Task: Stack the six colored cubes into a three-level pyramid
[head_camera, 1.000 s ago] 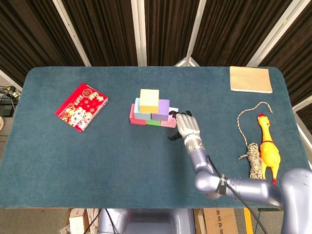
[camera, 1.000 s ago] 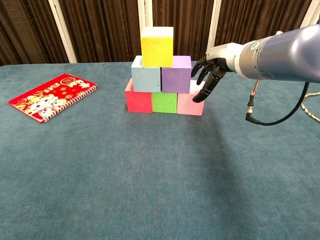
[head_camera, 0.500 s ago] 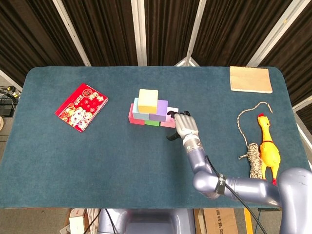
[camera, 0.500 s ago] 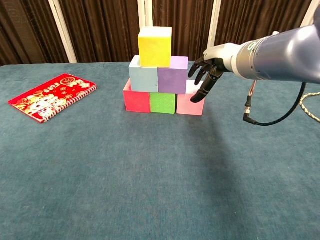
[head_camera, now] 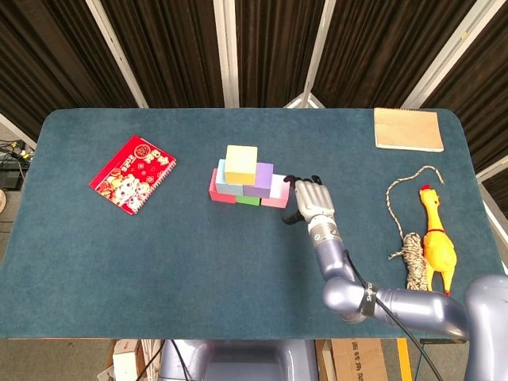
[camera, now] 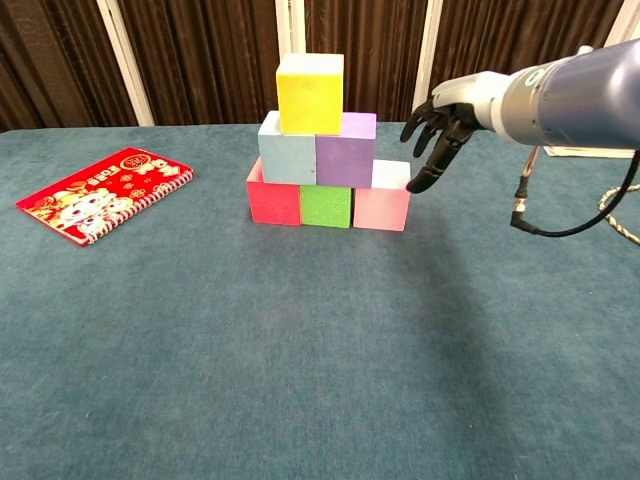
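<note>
The finished three-level pyramid (camera: 325,150) stands mid-counter, its pink cube (camera: 381,208) just left of the right hand (camera: 447,125), whose empty fingers (camera: 428,170) hang spread beside it.

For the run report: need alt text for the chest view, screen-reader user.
Six cubes form a three-level pyramid on a teal table: red, green, pink below; light blue, purple above; yellow on top. The right hand hovers open beside the pink cube. A red notebook lies left.
</note>
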You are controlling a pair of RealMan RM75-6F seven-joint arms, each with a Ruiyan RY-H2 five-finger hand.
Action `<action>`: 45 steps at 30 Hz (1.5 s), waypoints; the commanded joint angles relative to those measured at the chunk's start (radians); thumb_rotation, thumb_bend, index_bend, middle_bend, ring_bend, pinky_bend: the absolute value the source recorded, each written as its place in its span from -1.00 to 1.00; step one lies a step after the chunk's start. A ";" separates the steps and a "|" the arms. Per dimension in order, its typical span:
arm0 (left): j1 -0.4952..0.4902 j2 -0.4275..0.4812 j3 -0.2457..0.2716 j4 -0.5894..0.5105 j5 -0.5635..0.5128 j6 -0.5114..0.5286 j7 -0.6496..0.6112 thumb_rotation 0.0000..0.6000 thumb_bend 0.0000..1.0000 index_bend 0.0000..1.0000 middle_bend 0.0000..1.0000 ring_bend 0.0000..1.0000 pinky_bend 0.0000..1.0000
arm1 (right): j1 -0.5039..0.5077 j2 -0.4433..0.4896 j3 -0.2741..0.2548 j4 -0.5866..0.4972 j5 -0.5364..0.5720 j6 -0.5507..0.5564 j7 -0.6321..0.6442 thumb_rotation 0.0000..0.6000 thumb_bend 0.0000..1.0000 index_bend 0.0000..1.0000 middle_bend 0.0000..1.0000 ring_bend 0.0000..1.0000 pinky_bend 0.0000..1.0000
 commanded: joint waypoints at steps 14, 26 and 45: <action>0.005 0.010 0.027 -0.012 0.045 0.019 0.029 1.00 -0.37 -0.67 -0.86 -0.99 -1.00 | -0.319 0.369 -0.087 -0.240 -0.314 0.162 0.204 1.00 -0.51 -0.57 -0.52 -0.63 -1.00; -0.011 -0.021 0.051 -0.020 0.069 0.023 0.100 1.00 -0.37 -0.65 -0.85 -0.99 -1.00 | -0.551 0.453 -0.224 -0.229 -0.646 0.148 0.425 1.00 -0.51 -0.57 -0.52 -0.65 -1.00; -0.018 -0.029 0.049 -0.011 0.063 0.014 0.104 1.00 -0.37 -0.62 -0.85 -0.99 -1.00 | -0.510 0.231 -0.211 -0.184 -0.662 0.074 0.316 1.00 -0.51 -0.57 -0.52 -0.65 -1.00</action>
